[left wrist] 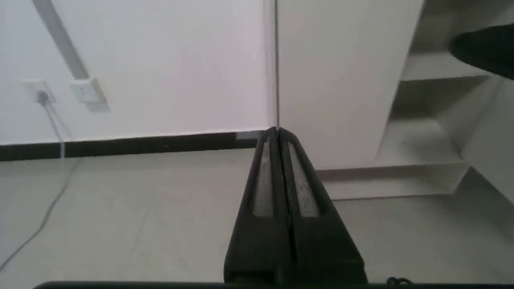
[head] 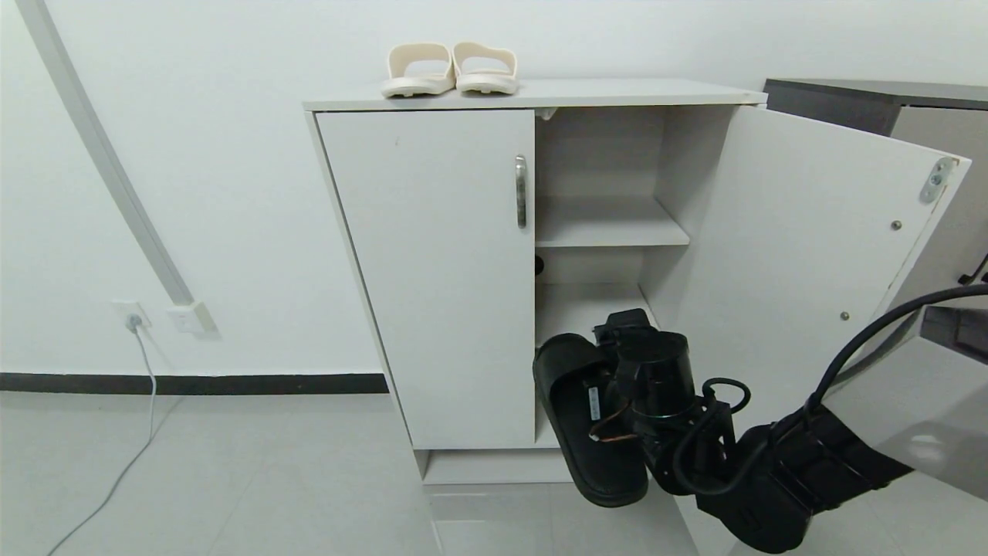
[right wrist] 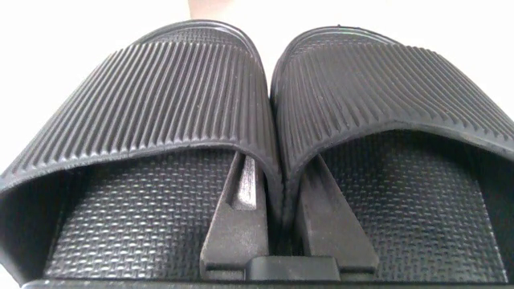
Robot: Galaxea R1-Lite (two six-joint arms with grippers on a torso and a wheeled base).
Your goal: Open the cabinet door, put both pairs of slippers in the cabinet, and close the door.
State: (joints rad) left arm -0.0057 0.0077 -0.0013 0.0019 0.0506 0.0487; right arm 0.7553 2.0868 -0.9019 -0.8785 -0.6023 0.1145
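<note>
The white cabinet (head: 432, 309) has its left door closed and its right door (head: 803, 255) swung wide open, baring two shelves (head: 610, 224). A beige pair of slippers (head: 451, 69) rests on the cabinet top. The black pair of slippers (head: 579, 417) hangs tilted in front of the lower compartment opening, toes toward the lower shelf (head: 575, 309). My right gripper (right wrist: 277, 172) is shut on the adjoining straps of the black slippers (right wrist: 185, 96), which sit side by side. My left gripper (left wrist: 277, 140) is shut with nothing in it, pointing toward the cabinet's lower left corner.
A metal handle (head: 521, 191) sits on the closed left door. A grey cabinet (head: 872, 100) stands behind the open door at the right. A wall socket (head: 131, 315) with a cable trailing onto the tiled floor (head: 231, 479) lies to the left.
</note>
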